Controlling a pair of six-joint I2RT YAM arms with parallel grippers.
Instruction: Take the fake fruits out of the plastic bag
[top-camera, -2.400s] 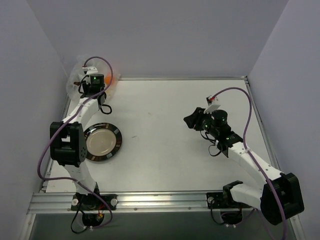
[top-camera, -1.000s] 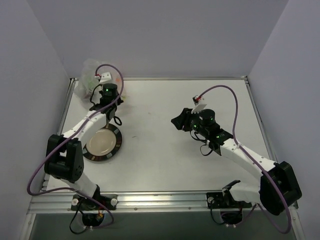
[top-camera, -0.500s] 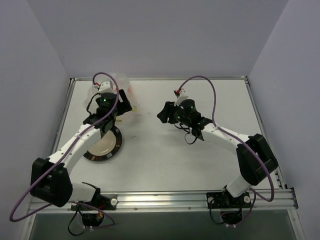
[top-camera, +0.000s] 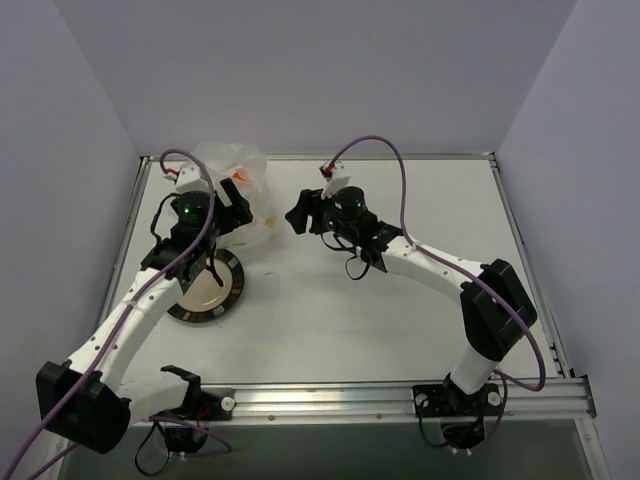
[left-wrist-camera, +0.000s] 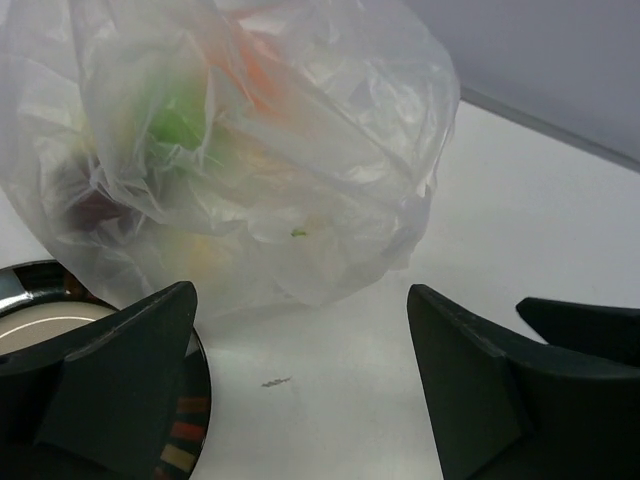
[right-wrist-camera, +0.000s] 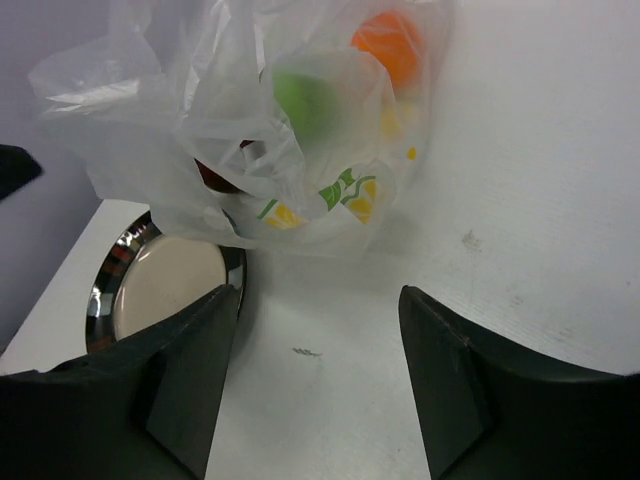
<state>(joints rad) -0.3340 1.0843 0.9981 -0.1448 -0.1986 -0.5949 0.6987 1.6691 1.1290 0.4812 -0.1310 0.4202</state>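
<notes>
**Both jaws released, facing the bag at the far-left corner**

The left jaws are standing wide apart and gripping nothing. Bare table (left-wrist-camera: 330, 400), the plate's rim and the bag's lower edge are showing between the two dark fingers (left-wrist-camera: 130, 380). The right jaws are also parted and holding nothing, with a strip of white surface lying between their fingers (right-wrist-camera: 190, 370) and the bag.

In the overhead view the two sets of jaws are flanking the plastic bag (top-camera: 238, 170), the left ones close beside it and the right ones near but apart from it. The left arm (top-camera: 130, 320) is crossing above the plate (top-camera: 234, 288), which is sitting just on the near side of the bag. From the right wrist, the bag's lower edge is meeting the plate's far rim (right-wrist-camera: 100, 295); whether it is resting on that rim I cannot tell.

Room is tight behind and to the left. The bag is sitting close to the table's far edge and the back wall (top-camera: 320, 80), with the left wall (top-camera: 60, 150) near. A broad stretch of table (top-camera: 420, 320) is running to the right and toward the arm bases.

The bag is bulging upward, crinkled and translucent, with yellow lemon marks low on one side. Three of the fake fruits are showing through it: the orange piece (right-wrist-camera: 390, 45) uppermost, the green piece (right-wrist-camera: 305, 100) beside it, and the dark brown piece (right-wrist-camera: 215, 175) lowest, nearest the plate.
</notes>
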